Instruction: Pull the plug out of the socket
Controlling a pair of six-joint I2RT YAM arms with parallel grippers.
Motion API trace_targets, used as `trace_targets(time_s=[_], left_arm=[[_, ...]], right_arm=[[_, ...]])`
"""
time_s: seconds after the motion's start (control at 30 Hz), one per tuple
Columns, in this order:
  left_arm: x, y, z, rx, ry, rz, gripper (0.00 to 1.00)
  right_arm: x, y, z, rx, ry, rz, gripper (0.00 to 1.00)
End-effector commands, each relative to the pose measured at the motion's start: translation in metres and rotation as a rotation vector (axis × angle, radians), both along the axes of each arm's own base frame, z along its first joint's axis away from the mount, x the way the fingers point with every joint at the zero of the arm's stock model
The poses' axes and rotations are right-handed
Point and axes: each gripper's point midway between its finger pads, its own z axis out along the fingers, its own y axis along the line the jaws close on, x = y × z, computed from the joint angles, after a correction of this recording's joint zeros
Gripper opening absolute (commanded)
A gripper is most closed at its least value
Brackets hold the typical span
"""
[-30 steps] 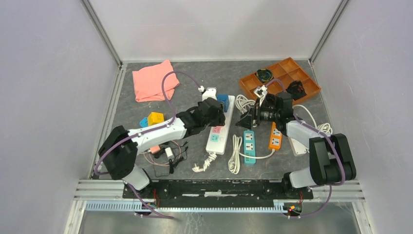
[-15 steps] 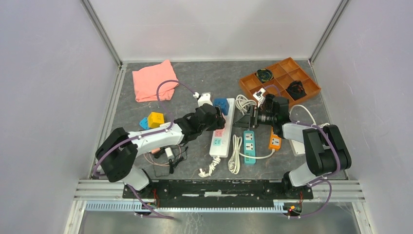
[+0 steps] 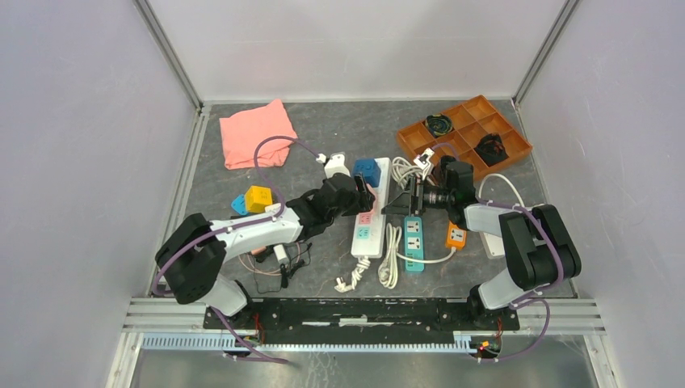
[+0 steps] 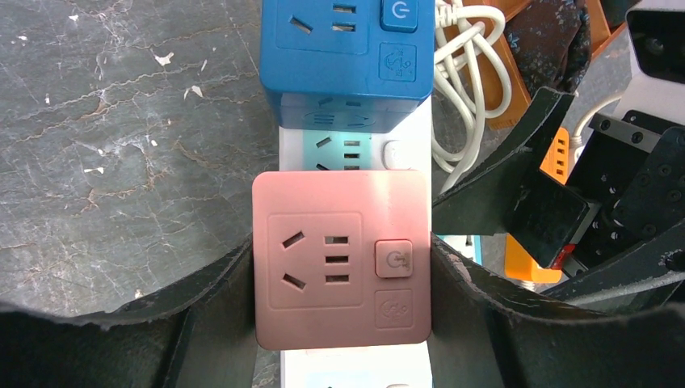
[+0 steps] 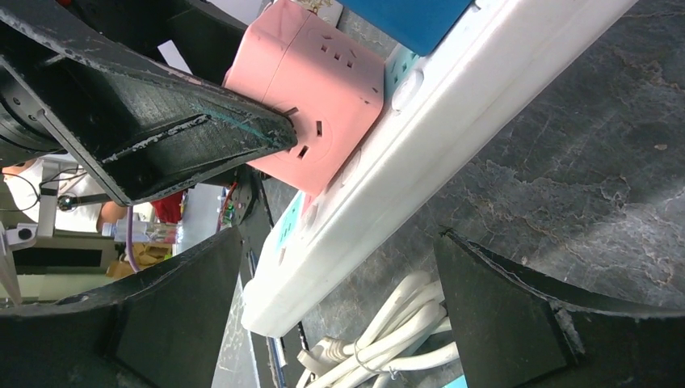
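Note:
The socket, a long white power strip [image 3: 365, 236], lies mid-table with a blue cube plug [image 3: 367, 170] and a pink cube plug [image 3: 367, 196] standing in it. In the left wrist view my left gripper [image 4: 342, 323] is shut on the pink plug [image 4: 341, 259], one finger pressed on each side, with the blue plug [image 4: 347, 48] just beyond it. My right gripper [image 3: 401, 202] is open at the strip's right side. In the right wrist view [image 5: 339, 242] the strip [image 5: 452, 105] lies between its spread fingers without touching them, and the pink plug [image 5: 315, 89] is ahead.
A teal strip [image 3: 413, 242] and an orange strip [image 3: 456, 234] lie right of the socket, with white cord coils [image 3: 391, 255] between. An orange tray [image 3: 464, 133] is at back right, a pink cloth [image 3: 254, 133] at back left, a yellow cube [image 3: 258, 196] and black cables [image 3: 279, 263] at left.
My right gripper has moved left, up to the strip's right side. My left gripper stays at the pink plug, and the strip has shifted slightly with it.

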Motion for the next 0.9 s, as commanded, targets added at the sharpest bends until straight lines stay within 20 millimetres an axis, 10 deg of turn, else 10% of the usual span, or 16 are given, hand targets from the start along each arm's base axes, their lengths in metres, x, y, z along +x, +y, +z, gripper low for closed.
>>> trace_targets(time_s=[0.0, 0.87], left_arm=[[0.020, -0.015, 0.084, -0.280, -0.163, 0.075, 0.02], [0.041, -0.029, 0.093, -0.413, -0.186, 0.178, 0.02]], right_arm=[[0.006, 0.005, 0.012, 0.018, -0.040, 0.020, 0.95], [-0.003, 0.017, -0.005, -0.015, 0.010, 0.059, 0.92]])
